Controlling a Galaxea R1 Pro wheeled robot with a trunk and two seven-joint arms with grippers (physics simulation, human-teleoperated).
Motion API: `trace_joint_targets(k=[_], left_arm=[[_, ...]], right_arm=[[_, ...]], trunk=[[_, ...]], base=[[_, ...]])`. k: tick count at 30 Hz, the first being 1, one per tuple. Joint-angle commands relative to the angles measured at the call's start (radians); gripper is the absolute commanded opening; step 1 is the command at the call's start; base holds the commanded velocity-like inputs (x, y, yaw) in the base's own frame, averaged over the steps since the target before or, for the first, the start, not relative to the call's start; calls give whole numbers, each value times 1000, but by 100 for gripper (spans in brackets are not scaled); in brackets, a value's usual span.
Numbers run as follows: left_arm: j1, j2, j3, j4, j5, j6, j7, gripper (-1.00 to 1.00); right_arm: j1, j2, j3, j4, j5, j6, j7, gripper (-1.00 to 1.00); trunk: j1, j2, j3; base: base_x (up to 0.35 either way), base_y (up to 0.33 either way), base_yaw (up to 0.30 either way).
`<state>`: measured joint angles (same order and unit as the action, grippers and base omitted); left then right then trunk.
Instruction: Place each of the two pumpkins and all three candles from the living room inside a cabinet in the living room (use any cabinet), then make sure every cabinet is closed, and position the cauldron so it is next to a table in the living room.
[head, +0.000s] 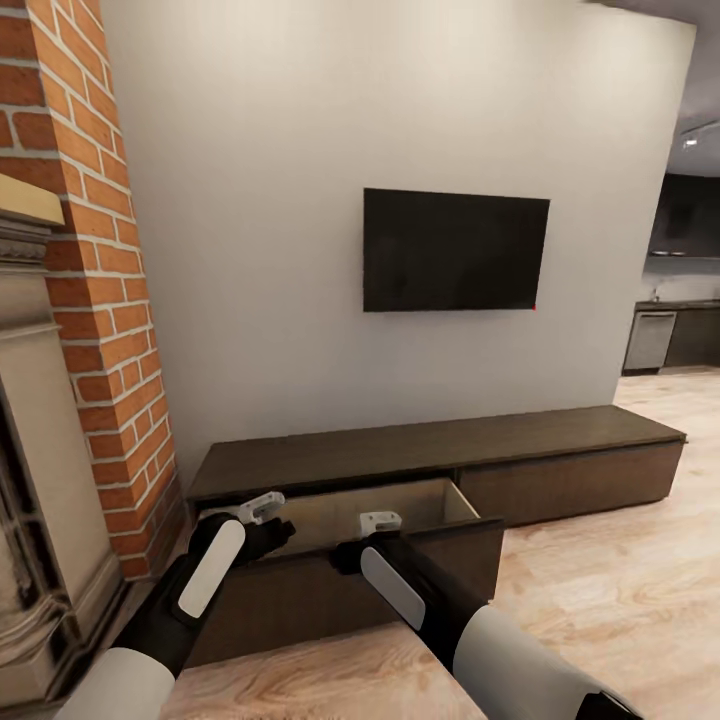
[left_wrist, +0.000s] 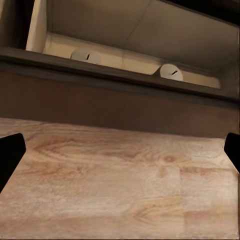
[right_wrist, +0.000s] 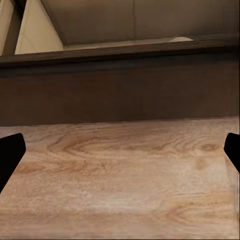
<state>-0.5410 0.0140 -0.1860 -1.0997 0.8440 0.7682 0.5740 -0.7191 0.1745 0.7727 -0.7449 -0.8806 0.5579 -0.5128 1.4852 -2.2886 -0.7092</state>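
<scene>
The long low dark-brown cabinet (head: 430, 445) stands against the wall, and its left drawer (head: 400, 505) is pulled out. In the left wrist view, two pale round candles (left_wrist: 86, 56) (left_wrist: 171, 73) lie inside the drawer behind its front panel. The right wrist view shows the top of one candle (right_wrist: 181, 39). My left gripper (head: 262, 508) (left_wrist: 120, 150) and right gripper (head: 380, 521) (right_wrist: 120, 150) hover just in front of the drawer, over the floor. Both are open and hold nothing. The pumpkins and the cauldron are out of view.
A brick fireplace (head: 90, 300) stands close on the left. A black TV (head: 455, 250) hangs above the cabinet. Wood floor (head: 620, 580) stretches to the right toward a kitchen (head: 680, 330).
</scene>
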Motion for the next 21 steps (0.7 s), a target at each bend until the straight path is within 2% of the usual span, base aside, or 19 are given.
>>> trace_joint_targets(k=[1, 10, 14, 15, 21], left_arm=[[-1, 1, -3, -2, 10, 0, 10, 100], [0, 0, -5, -8, 10, 0, 10, 100], [-1, 0, -6, -10, 10, 0, 10, 100], [-1, 0, -6, -11, 10, 0, 10, 100], [0, 0, -6, -11, 9, 0, 10, 100]], right_arm=[[-1, 0, 3, -1, -9, 0, -9, 100], [-1, 0, 0, -1, -9, 0, -9, 100], [-1, 0, -41, 0, -10, 4, -9, 100], [-1, 0, -59, 0, -9, 16, -9, 100], [-1, 0, -106, 1, -8, 29, -10, 100]], trunk=[[-1, -1, -1], [-1, -1, -1], [-12, 20, 8], [-16, 27, 11], [-39, 69, 31]], base=[[-281, 3, -288], [-273, 1, -288], [-221, 0, -288], [-91, 0, -288], [-25, 0, -289]])
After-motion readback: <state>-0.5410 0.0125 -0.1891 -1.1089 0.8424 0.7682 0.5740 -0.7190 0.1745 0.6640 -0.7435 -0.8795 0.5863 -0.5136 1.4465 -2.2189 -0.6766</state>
